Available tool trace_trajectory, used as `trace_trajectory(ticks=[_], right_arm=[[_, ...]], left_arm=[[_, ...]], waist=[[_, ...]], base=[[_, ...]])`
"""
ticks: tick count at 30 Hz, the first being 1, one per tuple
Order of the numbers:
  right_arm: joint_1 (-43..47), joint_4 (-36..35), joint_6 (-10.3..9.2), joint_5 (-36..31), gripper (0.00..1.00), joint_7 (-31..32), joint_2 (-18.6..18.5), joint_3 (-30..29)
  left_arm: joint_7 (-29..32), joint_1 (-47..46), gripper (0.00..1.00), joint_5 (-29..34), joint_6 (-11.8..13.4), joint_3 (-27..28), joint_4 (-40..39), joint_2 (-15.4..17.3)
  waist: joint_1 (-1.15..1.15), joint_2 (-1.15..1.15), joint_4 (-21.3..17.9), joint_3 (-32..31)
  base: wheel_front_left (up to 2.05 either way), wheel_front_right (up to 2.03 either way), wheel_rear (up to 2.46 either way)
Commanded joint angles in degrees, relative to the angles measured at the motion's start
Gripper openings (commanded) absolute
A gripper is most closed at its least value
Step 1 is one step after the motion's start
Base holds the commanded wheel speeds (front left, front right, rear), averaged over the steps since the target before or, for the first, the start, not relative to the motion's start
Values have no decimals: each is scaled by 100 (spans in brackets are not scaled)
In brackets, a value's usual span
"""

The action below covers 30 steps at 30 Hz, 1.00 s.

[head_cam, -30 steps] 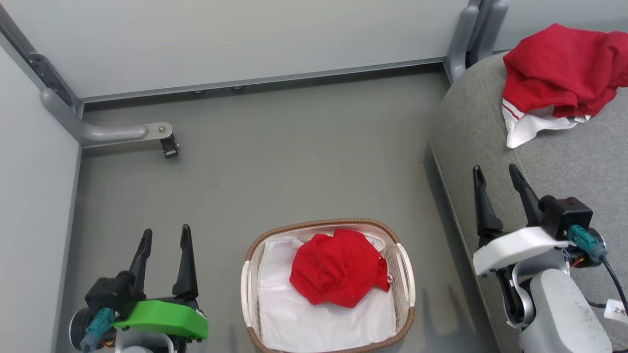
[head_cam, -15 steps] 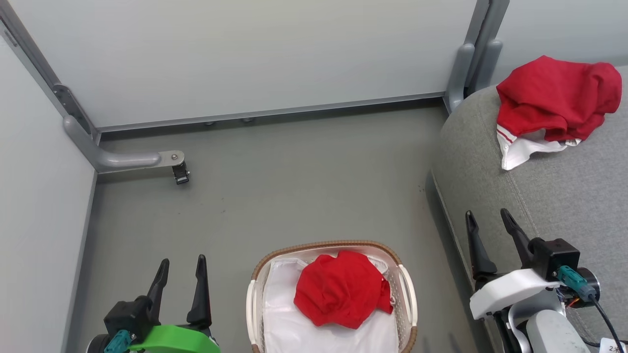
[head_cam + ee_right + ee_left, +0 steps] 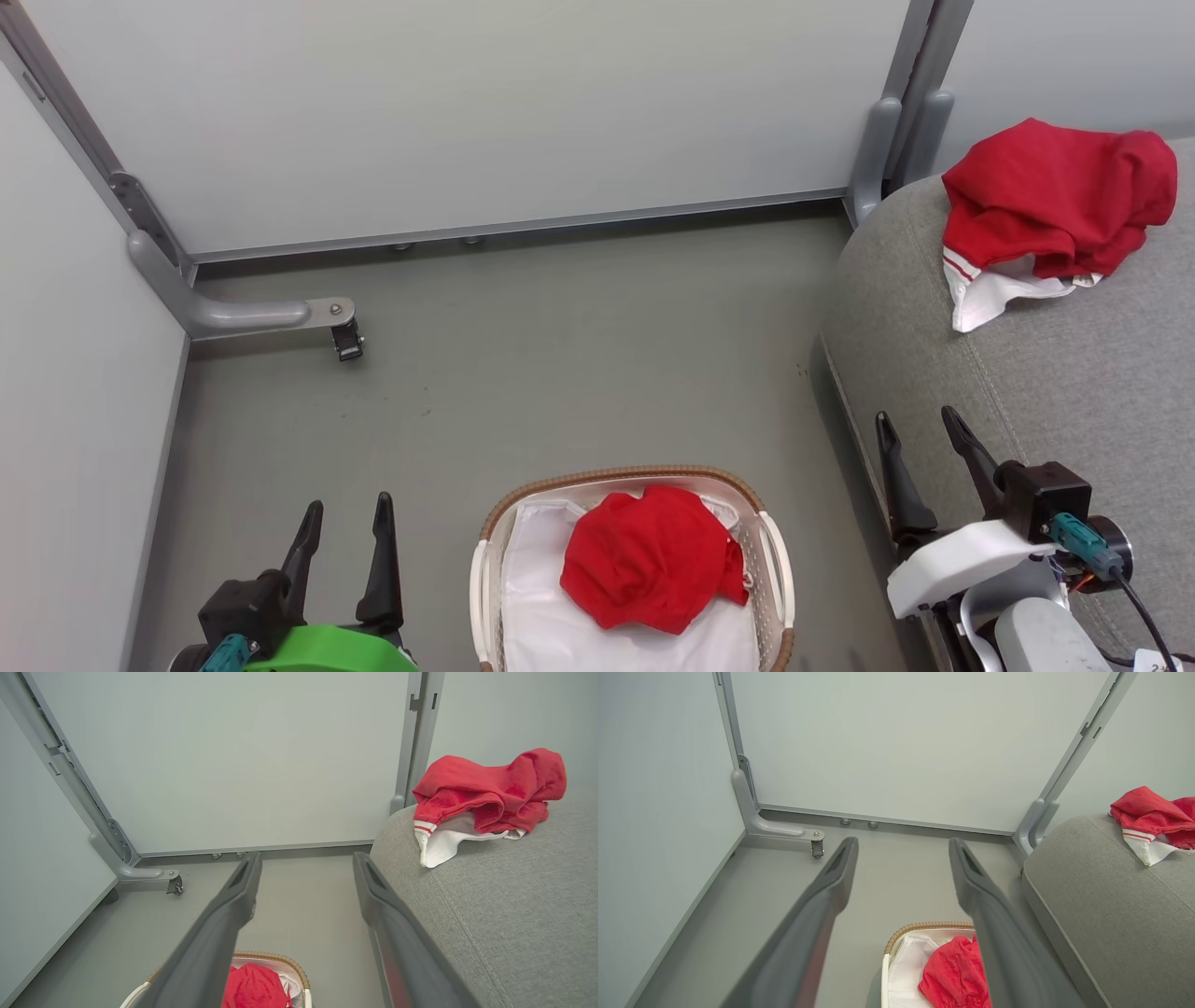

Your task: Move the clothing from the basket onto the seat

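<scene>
Nearest us, the basket (image 3: 560,483) sits on the grey floor (image 3: 560,355) between our arms, the seat (image 3: 1055,392) to its right and wall panels (image 3: 467,112) beyond. We count 2 red pieces: 1 garment (image 3: 644,560) in the basket on a white sheet (image 3: 551,625), 1 garment (image 3: 1055,196) farther back on the seat. Our left gripper (image 3: 347,504) and right gripper (image 3: 916,416) both gape wide, empty.

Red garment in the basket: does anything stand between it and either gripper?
Nothing visible. The red garment lies uncovered atop the white sheet in the basket; left gripper and right gripper are open, either side.
</scene>
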Motion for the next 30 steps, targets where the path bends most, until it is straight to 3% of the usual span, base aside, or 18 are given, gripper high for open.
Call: trace_trajectory(ticks=[1, 22, 30], right_arm=[[66, 7, -8, -23, 100, -9, -22, -7], [126, 18, -8, 13, 100, -9, -22, 23], [-67, -99, -8, -100, 100, -9, -22, -7]], left_arm=[[3, 80, 100, -24, -1, 0, 13, 4], [3, 116, 100, 37, -31, -63, 26, 4], [3, -229, 100, 236, -42, -121, 31, 4]], waist=[[0, 0, 0, -3], [0, 0, -2, -16], [0, 0, -89, 317]], base=[[0, 0, 0], [0, 0, 0], [0, 0, 0]])
